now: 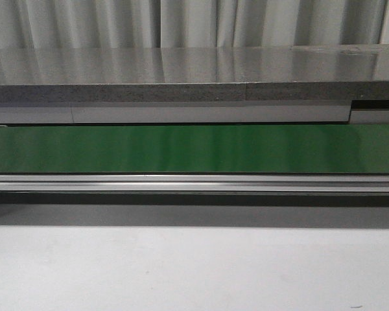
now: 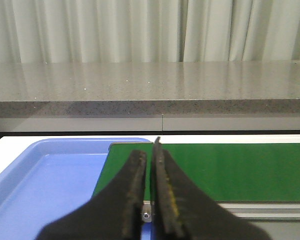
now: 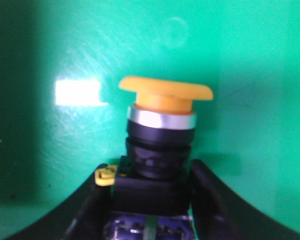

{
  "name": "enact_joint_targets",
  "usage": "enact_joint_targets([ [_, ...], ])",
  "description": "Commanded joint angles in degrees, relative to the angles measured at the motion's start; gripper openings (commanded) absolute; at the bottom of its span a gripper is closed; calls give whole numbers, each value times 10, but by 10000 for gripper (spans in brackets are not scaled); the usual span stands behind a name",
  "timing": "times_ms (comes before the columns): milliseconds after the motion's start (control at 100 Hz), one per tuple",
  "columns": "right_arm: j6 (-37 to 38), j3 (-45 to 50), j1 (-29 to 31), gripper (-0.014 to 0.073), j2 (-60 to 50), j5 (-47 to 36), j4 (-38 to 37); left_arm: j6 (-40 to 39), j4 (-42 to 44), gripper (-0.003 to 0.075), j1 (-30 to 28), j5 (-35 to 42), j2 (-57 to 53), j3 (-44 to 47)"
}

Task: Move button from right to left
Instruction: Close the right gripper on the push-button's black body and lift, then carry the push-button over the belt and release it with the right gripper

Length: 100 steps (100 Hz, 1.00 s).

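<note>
At the left, the left pincer [image 2: 150, 165] is seen clenched on nothing, poised above the near end of the green belt [image 2: 230, 170], with a blue tray [image 2: 45, 185] just beside it. To the right, the button [image 3: 157, 145] is held between the fingers [image 3: 210, 200] of the right pincer [image 3: 152, 200], its dark body gripped and its orange cap pointing away over green belt. The carrying step is judged to be in hand; a steady leftward carry is called for next, with the grip kept firm.
</note>
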<state>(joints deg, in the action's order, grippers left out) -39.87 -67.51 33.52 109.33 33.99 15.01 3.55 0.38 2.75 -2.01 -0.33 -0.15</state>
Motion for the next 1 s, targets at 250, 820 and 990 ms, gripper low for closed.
enact_joint_targets([
  [250, -7, -73, 4, 223, -107, 74, 63, -5, -4, 5, -1, 41, -20, 23],
  [820, 6, -71, -102, 223, -139, 173, 87, -5, -4, 5, -1, 41, -20, 23],
  [990, 29, -71, -120, 226, -138, 171, 57, -5, -4, 5, -1, 41, -20, 23],
])
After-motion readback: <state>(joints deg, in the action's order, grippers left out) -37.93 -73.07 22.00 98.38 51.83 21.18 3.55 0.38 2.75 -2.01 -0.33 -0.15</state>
